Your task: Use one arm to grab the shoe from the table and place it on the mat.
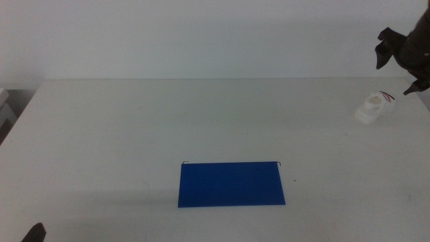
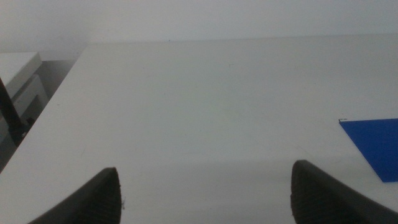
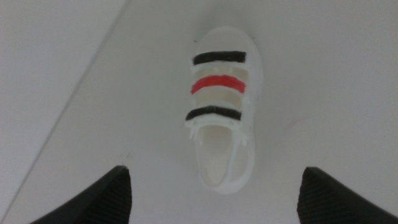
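shoe (image 3: 222, 121) on table (image 1: 134, 134) far-right, off mat (image 1: 231, 183) | our right gripper (image 3: 214, 193) above it, jaws apart to straddle | left gripper (image 2: 205, 193) parked, jaws apart

Right arm (image 1: 406, 50) runs off the frame edge, the mat (image 2: 375, 145) is clipped in the left wrist view, and the shoe (image 1: 373, 107) has straps.

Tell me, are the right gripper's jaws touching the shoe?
Apart. The right wrist view shows the right gripper open, bare table between each jaw and the shoe.
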### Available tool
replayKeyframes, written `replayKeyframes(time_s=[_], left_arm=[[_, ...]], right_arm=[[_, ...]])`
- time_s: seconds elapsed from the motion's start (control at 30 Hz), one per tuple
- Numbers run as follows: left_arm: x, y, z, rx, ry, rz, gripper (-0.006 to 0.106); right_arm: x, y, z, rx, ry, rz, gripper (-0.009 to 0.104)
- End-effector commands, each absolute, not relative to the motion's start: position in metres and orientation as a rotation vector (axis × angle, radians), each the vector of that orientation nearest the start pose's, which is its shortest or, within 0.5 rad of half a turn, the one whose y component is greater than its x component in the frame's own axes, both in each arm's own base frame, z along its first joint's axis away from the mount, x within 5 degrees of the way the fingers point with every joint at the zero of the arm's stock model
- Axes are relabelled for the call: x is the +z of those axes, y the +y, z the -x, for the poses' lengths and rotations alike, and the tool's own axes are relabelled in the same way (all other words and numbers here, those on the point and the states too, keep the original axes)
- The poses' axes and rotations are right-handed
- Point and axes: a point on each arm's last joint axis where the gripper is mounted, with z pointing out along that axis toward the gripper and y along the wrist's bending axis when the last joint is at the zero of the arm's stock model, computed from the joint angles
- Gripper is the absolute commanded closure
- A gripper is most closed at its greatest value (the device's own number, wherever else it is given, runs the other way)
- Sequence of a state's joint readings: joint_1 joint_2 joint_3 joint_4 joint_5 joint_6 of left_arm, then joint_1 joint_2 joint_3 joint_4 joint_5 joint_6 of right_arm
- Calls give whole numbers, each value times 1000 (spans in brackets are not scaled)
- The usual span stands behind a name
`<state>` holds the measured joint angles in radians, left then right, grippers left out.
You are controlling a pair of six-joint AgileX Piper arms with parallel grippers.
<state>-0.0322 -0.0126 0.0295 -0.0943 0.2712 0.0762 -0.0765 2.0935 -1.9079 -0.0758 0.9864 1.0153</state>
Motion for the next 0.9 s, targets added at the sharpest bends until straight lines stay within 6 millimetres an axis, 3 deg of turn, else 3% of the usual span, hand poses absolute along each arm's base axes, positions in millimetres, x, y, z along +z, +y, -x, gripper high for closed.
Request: replayKeyframes(time_s=[0.0,0.33,0.67,0.8,0.87], left_arm=[[185,-4,-55,-65,1684,-22,7],[185,-4,-55,-65,1684,-22,7],[185,-4,-55,-66,1684,-21,7],[185,-4,-55,-66,1684,-21,7],[185,-4,-55,-66,1684,-21,7]], right_arm=[[298,-48,-471,212,2226,-1363,8],[264,-52,-510,180,2231,-1484,8],[231,-53,-522,161,2252,-1507,9],[223,-54,-523,139,2266,-1513,19],[219,-54,-523,133,2271,-1520,30]])
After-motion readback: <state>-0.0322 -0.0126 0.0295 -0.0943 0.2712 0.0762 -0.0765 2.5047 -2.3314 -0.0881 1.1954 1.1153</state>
